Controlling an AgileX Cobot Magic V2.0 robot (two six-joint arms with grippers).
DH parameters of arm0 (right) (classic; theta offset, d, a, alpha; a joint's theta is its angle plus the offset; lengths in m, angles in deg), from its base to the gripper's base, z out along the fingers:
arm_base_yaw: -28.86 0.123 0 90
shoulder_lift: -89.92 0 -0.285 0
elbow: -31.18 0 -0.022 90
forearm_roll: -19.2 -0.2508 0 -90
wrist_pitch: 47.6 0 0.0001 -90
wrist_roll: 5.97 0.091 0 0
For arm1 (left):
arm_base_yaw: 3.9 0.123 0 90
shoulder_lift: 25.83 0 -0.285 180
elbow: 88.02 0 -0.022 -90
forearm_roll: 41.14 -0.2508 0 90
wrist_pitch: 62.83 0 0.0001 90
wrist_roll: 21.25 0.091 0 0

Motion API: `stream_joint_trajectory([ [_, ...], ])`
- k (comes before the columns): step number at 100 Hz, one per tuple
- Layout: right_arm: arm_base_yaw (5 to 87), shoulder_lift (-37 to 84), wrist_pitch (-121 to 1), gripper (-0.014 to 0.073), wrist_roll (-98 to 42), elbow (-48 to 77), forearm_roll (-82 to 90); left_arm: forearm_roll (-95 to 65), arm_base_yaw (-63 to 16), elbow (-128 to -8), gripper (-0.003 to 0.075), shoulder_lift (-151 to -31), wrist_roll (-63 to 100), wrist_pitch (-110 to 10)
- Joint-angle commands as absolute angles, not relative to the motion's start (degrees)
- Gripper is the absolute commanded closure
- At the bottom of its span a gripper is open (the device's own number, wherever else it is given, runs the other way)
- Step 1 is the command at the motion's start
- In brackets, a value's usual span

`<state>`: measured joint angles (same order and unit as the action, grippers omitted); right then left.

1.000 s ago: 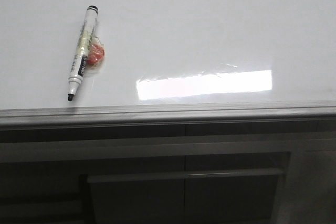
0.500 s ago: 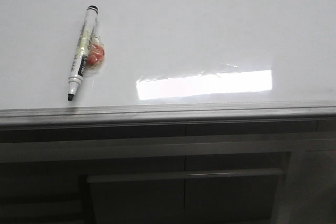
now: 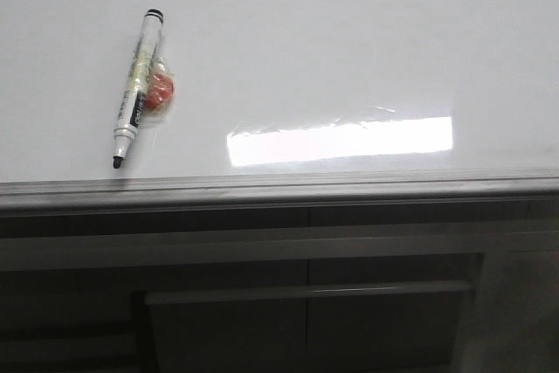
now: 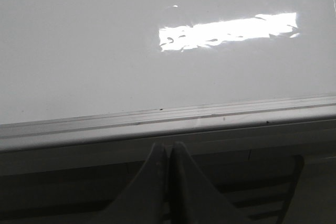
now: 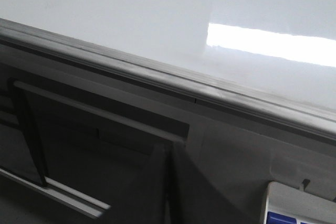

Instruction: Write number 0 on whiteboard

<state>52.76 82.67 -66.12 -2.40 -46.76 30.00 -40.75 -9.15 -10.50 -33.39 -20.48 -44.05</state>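
The whiteboard is a glossy white board with a grey edge rail along its near side. No number 0 shows on it in any view. A white marker with a black uncapped tip lies on the board at the left, tip toward the rail, with a small red lump taped to its side. My left gripper is shut with nothing in it, held just short of the rail over the dark cabinet front. My right gripper is also shut and empty, below the rail.
A bright strip of glare lies on the board near the rail. Below the rail is a dark panelled cabinet front. A white and blue object shows at the corner of the right wrist view.
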Motion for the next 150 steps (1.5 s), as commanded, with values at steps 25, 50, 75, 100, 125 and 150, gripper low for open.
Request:
stream_joint_trajectory([
  [25,52.8,83.9,-45.4,0.0641,-2.4,-47.4,34.7,-7.1,-9.0,-8.7,0.0740,-31.8,-20.6,-55.4],
  [50,52.8,83.9,-40.8,0.0641,-2.3,-47.4,12.4,19.4,-9.0,-8.7,0.0740,-31.8,-20.6,-56.3],
  [75,52.8,83.8,-29.4,0.0641,-2.3,-46.8,0.7,18.5,-9.0,-11.0,0.0740,-31.8,-20.1,-56.6],
  [100,52.8,78.7,-50.1,0.0641,-2.7,-34.5,13.4,3.7,-9.0,-25.5,0.0740,-39.4,-7.4,-47.0],
  [125,52.8,66.5,-53.5,0.0639,-2.7,-24.3,22.4,-16.0,-9.0,-44.4,0.0734,-62.7,-6.8,-32.1],
  [150,52.8,56.2,-54.2,0.0333,-2.7,-19.2,22.4,-13.9,-10.0,-55.1,0.0443,-79.3,-1.7,-23.8],
])
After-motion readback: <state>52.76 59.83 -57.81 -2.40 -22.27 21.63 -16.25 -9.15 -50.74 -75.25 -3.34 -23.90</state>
